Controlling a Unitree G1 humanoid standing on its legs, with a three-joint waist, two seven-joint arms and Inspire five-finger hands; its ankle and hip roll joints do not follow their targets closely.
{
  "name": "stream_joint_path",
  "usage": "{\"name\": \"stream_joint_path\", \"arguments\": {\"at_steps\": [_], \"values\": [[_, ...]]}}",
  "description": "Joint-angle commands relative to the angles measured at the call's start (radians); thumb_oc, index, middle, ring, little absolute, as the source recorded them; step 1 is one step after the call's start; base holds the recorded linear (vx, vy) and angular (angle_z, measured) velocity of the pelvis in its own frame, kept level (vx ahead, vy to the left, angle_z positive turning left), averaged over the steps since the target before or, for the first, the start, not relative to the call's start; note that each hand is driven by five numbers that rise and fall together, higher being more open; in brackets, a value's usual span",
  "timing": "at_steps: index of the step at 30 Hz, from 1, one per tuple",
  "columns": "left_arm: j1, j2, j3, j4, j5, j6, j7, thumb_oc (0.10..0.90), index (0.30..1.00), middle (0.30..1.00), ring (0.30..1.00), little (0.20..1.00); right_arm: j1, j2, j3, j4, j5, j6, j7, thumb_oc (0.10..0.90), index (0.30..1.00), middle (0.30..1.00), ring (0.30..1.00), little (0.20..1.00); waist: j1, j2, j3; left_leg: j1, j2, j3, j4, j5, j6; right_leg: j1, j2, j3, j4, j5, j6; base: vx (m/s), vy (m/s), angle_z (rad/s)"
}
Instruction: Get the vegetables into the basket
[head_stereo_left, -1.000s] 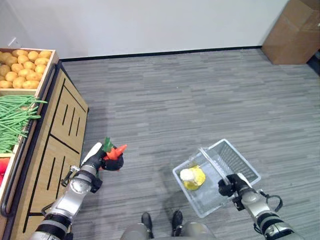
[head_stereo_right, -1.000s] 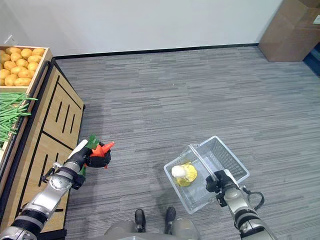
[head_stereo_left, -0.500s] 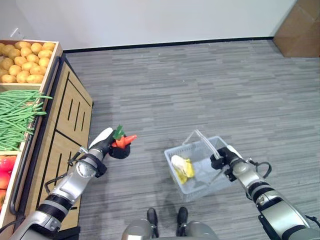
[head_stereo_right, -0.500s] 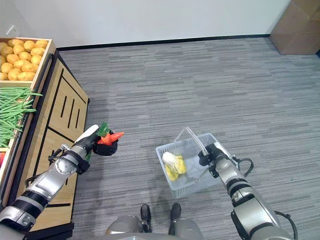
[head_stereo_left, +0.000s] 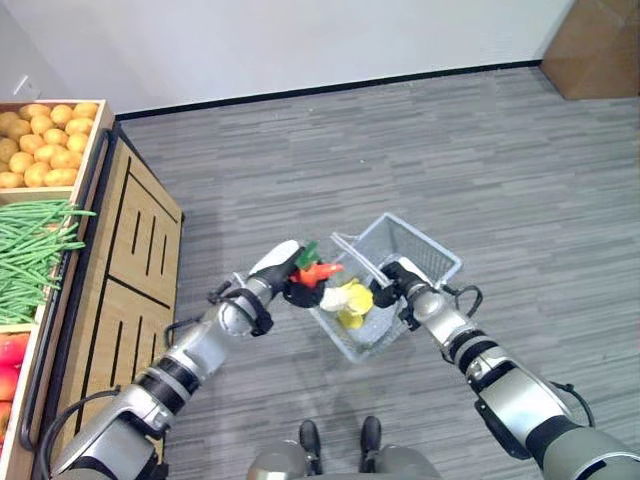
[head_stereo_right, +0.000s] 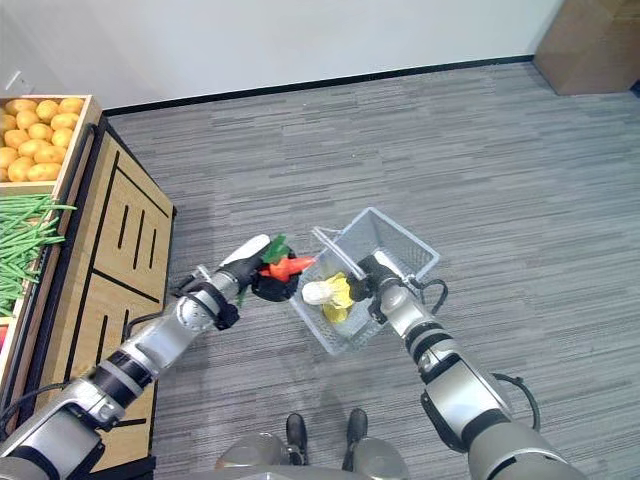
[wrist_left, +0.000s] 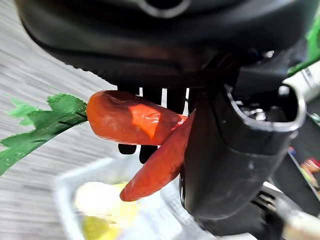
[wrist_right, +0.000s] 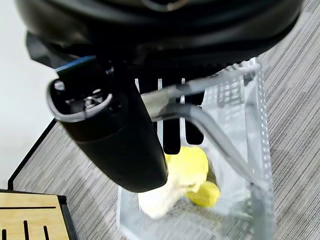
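At the frame's left edge stands the wooden produce counter (head_stereo_left: 130, 260). Mid-frame, the clear plastic basket (head_stereo_left: 405, 250) hangs from its handle, gripped by the right hand (head_stereo_left: 395, 283), with a yellow-white vegetable (head_stereo_left: 350, 298) inside. Beside its left rim, the left hand (head_stereo_left: 290, 280) clutches orange-red carrots with green leaves (head_stereo_left: 315, 268). No writing is legible.

No readable text, labels or numbers anywhere I look. Nothing legible on the basket (head_stereo_left: 415, 245), the wooden stand (head_stereo_left: 130, 270) or the cardboard box (head_stereo_left: 590, 45). Any print near my wrist is too blurred to make out.
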Motion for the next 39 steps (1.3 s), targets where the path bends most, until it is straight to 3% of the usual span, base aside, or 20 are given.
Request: {"name": "stream_joint_path", "arguments": {"at_steps": [1, 8, 16, 23, 29, 31, 32, 39], "values": [[-0.145, -0.023, -0.037, 0.053, 0.047, -0.066, 0.043, 0.400, 0.300, 0.300, 0.300, 0.300, -0.201, 0.012, 0.008, -0.034, 0.006, -0.079, -0.059, 0.400, 0.300, 0.300, 0.300, 0.300, -0.006, -0.009, -0.100, -0.003, 0.031, -0.026, 0.091, -0.120, -0.036, -0.031, -0.090, 0.028, 0.092, -0.084, 0.083, 0.00, 0.000, 0.00], [-0.169, -0.146, -0.126, 0.251, 0.093, -0.052, 0.056, 0.400, 0.300, 0.300, 0.300, 0.300, -0.229, -0.005, 0.040, -0.231, 0.003, -0.106, -0.100, 0.400, 0.300, 0.300, 0.300, 0.300, -0.038, -0.007, -0.101, 0.007, 0.035, -0.016, 0.077, -0.112, -0.044, -0.038, -0.082, 0.038, 0.099, -0.089, 0.080, 0.02, -0.034, -0.01], [-0.114, -0.251, -0.125, 0.477, 0.108, -0.034, 0.086, 0.400, 0.300, 0.300, 0.300, 0.300, -0.184, -0.047, 0.009, -0.543, 0.007, -0.134, -0.124, 0.400, 0.300, 0.300, 0.300, 0.300, -0.055, -0.012, -0.102, 0.026, 0.037, 0.009, 0.068, -0.114, -0.044, -0.030, -0.076, 0.056, 0.089, -0.084, 0.082, 0.02, -0.008, -0.09], [-0.121, -0.353, -0.111, 0.720, 0.181, -0.006, 0.097, 0.400, 0.300, 0.300, 0.300, 0.300, -0.058, -0.044, 0.045, -0.863, 0.026, -0.177, -0.043, 0.400, 0.300, 0.300, 0.300, 0.300, -0.090, -0.019, -0.111, 0.050, 0.038, 0.035, 0.052, -0.112, -0.046, -0.029, -0.069, 0.080, 0.087, -0.082, 0.082, -0.01, 0.002, -0.13], [-0.156, -0.341, -0.119, 0.735, 0.265, -0.005, 0.080, 0.402, 0.303, 0.303, 0.303, 0.303, 0.020, -0.065, 0.079, -1.006, 0.064, -0.191, 0.034, 0.400, 0.300, 0.300, 0.300, 0.300, -0.107, -0.014, -0.113, 0.063, 0.038, 0.057, 0.025, -0.100, -0.049, -0.035, -0.062, 0.100, 0.077, -0.073, 0.085, -0.01, -0.005, -0.13], [-0.156, -0.346, -0.122, 0.747, 0.267, -0.005, 0.070, 0.643, 0.640, 0.640, 0.640, 0.640, 0.034, -0.063, 0.083, -1.021, 0.086, -0.194, 0.043, 0.400, 0.300, 0.300, 0.300, 0.300, -0.112, -0.013, -0.112, 0.064, 0.039, 0.060, 0.022, -0.097, -0.050, -0.038, -0.062, 0.104, 0.076, -0.071, 0.085, -0.01, -0.004, -0.02], [-0.155, -0.351, -0.122, 0.775, 0.278, -0.001, 0.058, 0.900, 1.000, 1.000, 1.000, 1.000, 0.054, -0.062, 0.090, -1.041, 0.109, -0.197, 0.062, 0.400, 0.300, 0.300, 0.300, 0.300, -0.117, -0.013, -0.112, 0.064, 0.040, 0.063, 0.020, -0.096, -0.051, -0.041, -0.061, 0.106, 0.077, -0.071, 0.085, -0.01, -0.011, -0.08], [-0.154, -0.361, -0.111, 0.850, 0.309, 0.003, 0.035, 0.900, 1.000, 1.000, 1.000, 1.000, 0.068, -0.066, 0.118, -1.070, 0.137, -0.200, 0.089, 0.400, 0.300, 0.300, 0.300, 0.300, -0.140, -0.010, -0.115, 0.071, 0.047, 0.085, 0.031, -0.100, -0.055, -0.045, -0.055, 0.120, 0.086, -0.072, 0.084, -0.01, -0.025, -0.14]]}}
